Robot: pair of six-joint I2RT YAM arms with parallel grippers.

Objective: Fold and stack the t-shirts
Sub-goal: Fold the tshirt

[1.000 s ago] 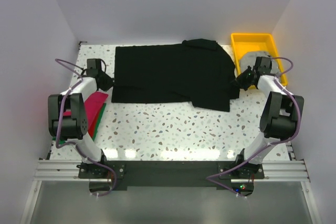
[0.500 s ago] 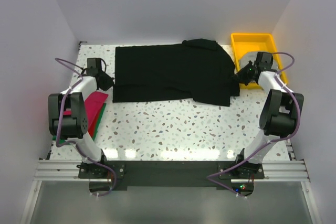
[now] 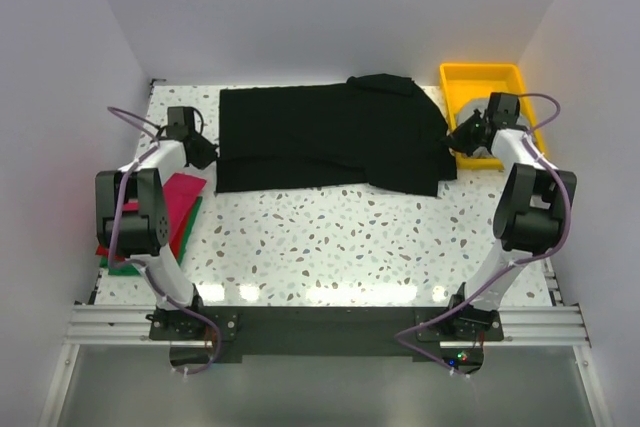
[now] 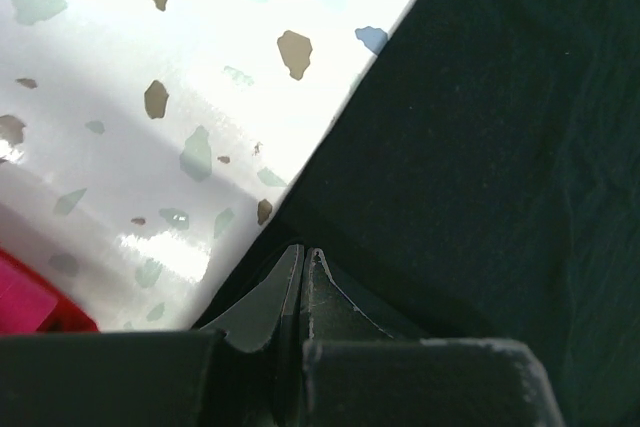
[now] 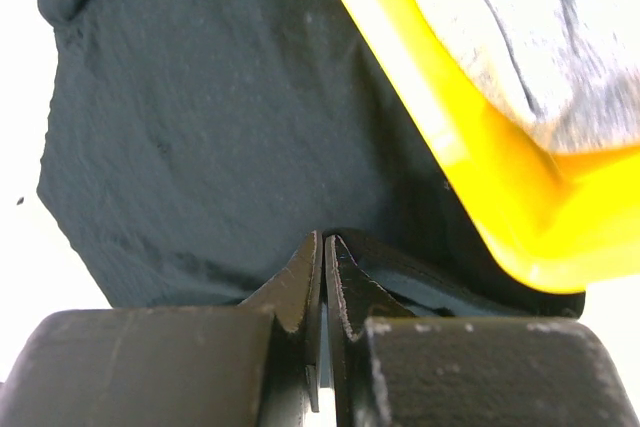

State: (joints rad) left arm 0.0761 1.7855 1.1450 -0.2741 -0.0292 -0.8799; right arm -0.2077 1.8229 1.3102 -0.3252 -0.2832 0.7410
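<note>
- The left claw (image 3: 211, 156) (image 4: 302, 259) has its fingers pressed together, pinching the left edge of the black t-shirt (image 3: 330, 142) (image 4: 480, 147).
- From this claw the black t-shirt spreads flat to the right across the far part of the speckled counter (image 3: 330, 237).
- The right claw (image 3: 453, 139) (image 5: 323, 243) is also closed tight, pinching the shirt's right edge, where a small fold of cloth rises around the fingertips.
- Just right of the right claw sits the yellow tray (image 3: 480, 74) (image 5: 470, 157), its near corner touching the black cloth.
- A grey t-shirt (image 3: 472, 115) (image 5: 540, 27) lies inside that tray.
- Near the left claw, on the arm-base side, a folded magenta t-shirt (image 3: 178, 202) lies on a green t-shirt (image 3: 125, 269), apart from the black one.
</note>
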